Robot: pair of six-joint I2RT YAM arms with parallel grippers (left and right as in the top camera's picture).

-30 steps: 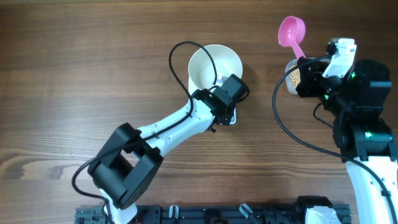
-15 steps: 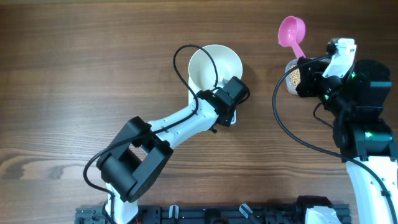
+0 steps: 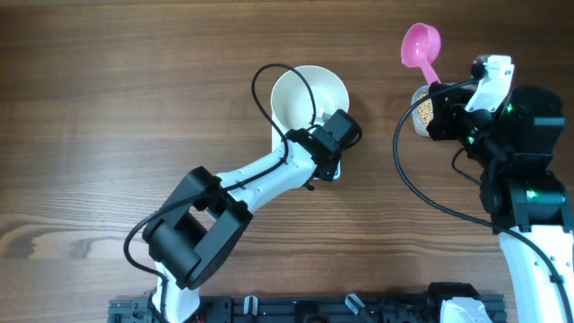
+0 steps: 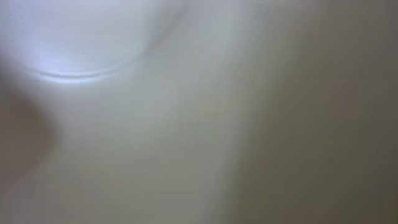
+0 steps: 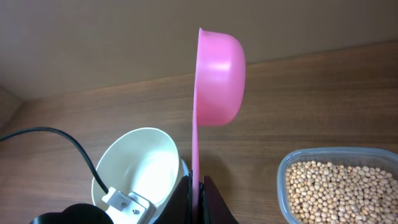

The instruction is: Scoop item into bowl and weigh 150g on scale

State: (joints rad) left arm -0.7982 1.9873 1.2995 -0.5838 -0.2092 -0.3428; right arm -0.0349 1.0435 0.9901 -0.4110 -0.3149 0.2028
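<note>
Beans (image 5: 339, 190) fill a clear tub (image 5: 283, 169) on the table (image 3: 134, 90), just to the right of the right gripper (image 5: 198, 202). That gripper is clamped on the handle of a pink scoop (image 5: 219, 74), whose cup stands above the fingers and clear of the beans. The white bowl (image 3: 300, 90) sits well to the left of the tub. The left gripper (image 3: 334, 148) is closed at the bowl's near-right rim. Its own camera shows only a white blur, so it may be pressing a button on the scale under the bowl.
</note>
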